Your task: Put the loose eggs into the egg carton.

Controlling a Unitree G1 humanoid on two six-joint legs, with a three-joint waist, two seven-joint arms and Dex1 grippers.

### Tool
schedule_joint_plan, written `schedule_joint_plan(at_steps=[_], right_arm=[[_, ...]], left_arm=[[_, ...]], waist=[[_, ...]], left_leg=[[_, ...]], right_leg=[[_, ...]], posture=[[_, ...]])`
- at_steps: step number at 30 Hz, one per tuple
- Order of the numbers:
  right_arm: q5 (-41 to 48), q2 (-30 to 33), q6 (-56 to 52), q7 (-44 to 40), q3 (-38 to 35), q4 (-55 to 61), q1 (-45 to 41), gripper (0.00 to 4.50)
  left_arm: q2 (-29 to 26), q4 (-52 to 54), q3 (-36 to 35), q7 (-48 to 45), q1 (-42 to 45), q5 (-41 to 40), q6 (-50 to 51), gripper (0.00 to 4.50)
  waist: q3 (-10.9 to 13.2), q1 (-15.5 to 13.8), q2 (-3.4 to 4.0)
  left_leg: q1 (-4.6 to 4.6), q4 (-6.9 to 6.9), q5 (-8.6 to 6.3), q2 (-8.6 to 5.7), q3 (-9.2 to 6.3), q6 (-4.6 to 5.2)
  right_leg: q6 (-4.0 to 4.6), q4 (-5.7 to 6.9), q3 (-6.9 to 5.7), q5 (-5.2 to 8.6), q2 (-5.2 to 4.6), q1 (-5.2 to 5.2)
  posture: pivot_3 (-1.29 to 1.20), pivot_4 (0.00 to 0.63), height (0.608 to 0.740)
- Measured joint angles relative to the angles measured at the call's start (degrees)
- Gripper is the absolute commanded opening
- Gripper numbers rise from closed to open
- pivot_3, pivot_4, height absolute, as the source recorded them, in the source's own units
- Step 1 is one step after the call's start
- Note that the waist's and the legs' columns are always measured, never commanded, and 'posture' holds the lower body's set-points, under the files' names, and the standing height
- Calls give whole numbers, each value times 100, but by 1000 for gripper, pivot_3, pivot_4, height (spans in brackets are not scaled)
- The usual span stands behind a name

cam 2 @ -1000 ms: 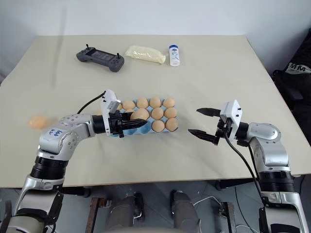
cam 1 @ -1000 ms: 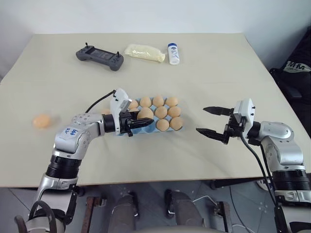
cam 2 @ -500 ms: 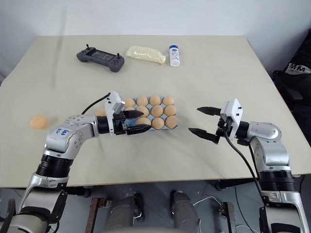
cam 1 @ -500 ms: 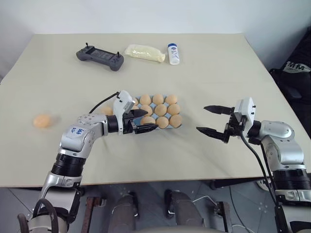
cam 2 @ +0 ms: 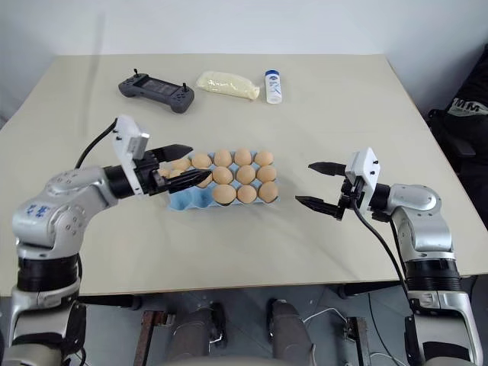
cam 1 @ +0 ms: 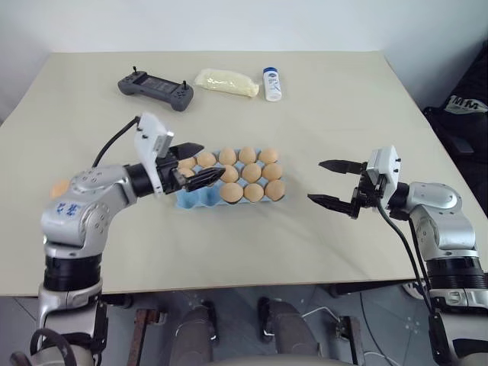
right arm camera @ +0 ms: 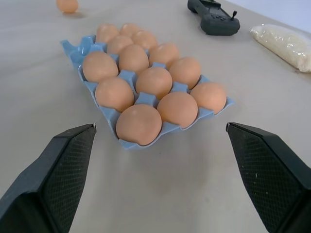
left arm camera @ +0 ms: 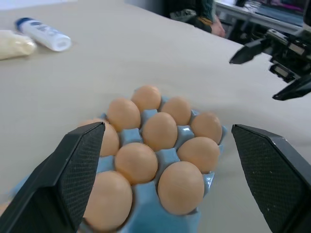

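The light blue egg carton (cam 1: 193, 200) lies mid-table with several tan eggs (cam 1: 252, 172) in its cups; its near-left cups show bare blue. One loose egg (right arm camera: 67, 5) rests on the table far to the left, peeking out beside my left arm (cam 1: 59, 187). My left gripper (cam 1: 211, 161) is open and empty, hovering over the carton's left end; the wrist view looks between its fingers (left arm camera: 73, 165) onto the eggs. My right gripper (cam 1: 315, 181) stands open and empty to the right of the carton, pointing at it.
A grey controller (cam 1: 155, 89), a pale yellow bag (cam 1: 226, 82) and a small white bottle (cam 1: 272, 84) lie along the far side of the table. Bare tabletop surrounds the carton, except for a second loose egg just to its left.
My left gripper, shut on an egg over the carton a second ago, opened and left the egg in a front cup, then drew back up and to the left. The right arm stayed still.
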State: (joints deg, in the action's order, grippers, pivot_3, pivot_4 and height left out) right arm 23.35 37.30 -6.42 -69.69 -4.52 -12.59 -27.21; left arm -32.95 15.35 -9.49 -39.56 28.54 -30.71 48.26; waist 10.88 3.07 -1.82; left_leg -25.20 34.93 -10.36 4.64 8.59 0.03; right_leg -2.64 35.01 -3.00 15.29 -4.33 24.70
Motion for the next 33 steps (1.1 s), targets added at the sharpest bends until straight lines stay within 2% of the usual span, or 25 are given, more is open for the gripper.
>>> schedule_joint_plan(at_steps=[5, 12, 15, 19, 26, 33], right_arm=[[-33, -19, 24, -92, 59, -152, -123, 4500], [-85, -104, 53, -224, 185, -381, -319, 4500], [-115, -121, 121, -268, 195, -466, -374, 4500], [-142, -130, 146, -338, 196, -585, -413, 4500], [-157, -174, 182, -413, 204, -666, -511, 4500], [-186, -220, 255, -445, 204, -723, -519, 4500]], left_arm=[[26, 558, -872, 485, -767, -187, 11, 4458], [31, 968, -2218, 748, -2398, -296, -223, 4458], [124, 1040, -2612, 774, -2979, -310, -407, 4458], [333, 1058, -2877, 749, -3666, -315, -741, 4458], [352, 906, -2958, 770, -3721, -316, -1204, 4458], [12, 334, -2203, 1088, -2531, -13, -1277, 4458]], waist=[[0, 13, 1], [1, 18, 2], [0, 18, 2], [0, 0, 2], [0, 7, 2], [0, 3, 2]], left_leg=[[1, 0, -1, 1, 1, 0], [-2, -28, -5, 3, 0, -1], [-5, -72, -5, 6, 1, -2], [-18, -93, -5, 6, 13, -1], [-21, -109, -8, 7, 45, 0], [-13, -101, -7, 3, 74, 0]], right_leg=[[1, -5, 3, 0, -1, 0], [7, -43, 17, -2, -5, 1], [9, -118, 12, -32, -7, -7], [2, -152, 10, -39, -9, 1], [0, -150, 12, -40, -9, 32], [-15, -136, 3, -52, -11, 36]], posture=[[0, 150, 740], [0, 150, 740], [0, 150, 740], [0, 150, 740], [0, 150, 740], [0, 150, 740]])
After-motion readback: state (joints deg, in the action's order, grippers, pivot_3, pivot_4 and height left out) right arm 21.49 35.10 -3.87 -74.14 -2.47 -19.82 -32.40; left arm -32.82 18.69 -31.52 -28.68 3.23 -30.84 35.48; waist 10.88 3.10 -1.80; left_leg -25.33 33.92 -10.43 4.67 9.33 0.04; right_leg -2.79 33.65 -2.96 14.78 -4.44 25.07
